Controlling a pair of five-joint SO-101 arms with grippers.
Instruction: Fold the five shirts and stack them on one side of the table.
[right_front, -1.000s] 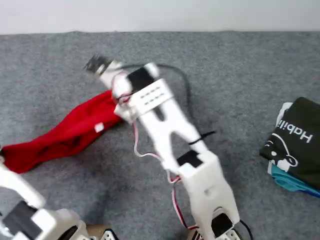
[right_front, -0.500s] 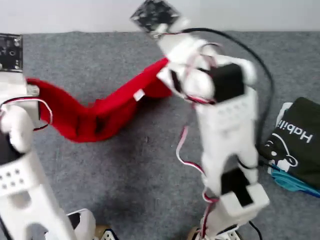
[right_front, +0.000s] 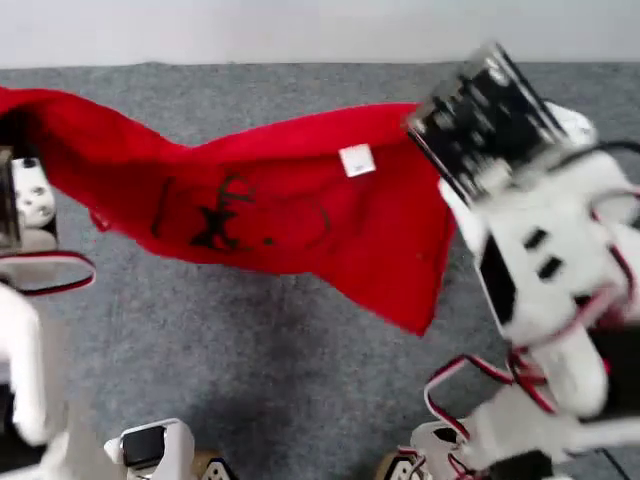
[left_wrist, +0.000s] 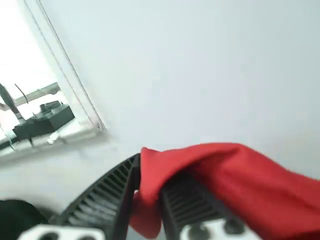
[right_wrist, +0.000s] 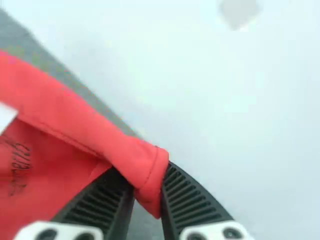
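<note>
A red shirt with a dark print and a white neck label hangs spread out high above the grey table, stretched between both arms. My left gripper is shut on one end of the red shirt, at the left in the high view. My right gripper is shut on the other end of the red shirt, at the right in the high view, under the raised white arm.
The arms' bases stand at the table's near edge. The right arm covers the table's right side. A white wall runs behind the table.
Both arms have lifted the red shirt off the table and pulled it apart. It went from a bunched strip to a wide spread sheet. The right arm swung right, hiding the stacked shirts.
</note>
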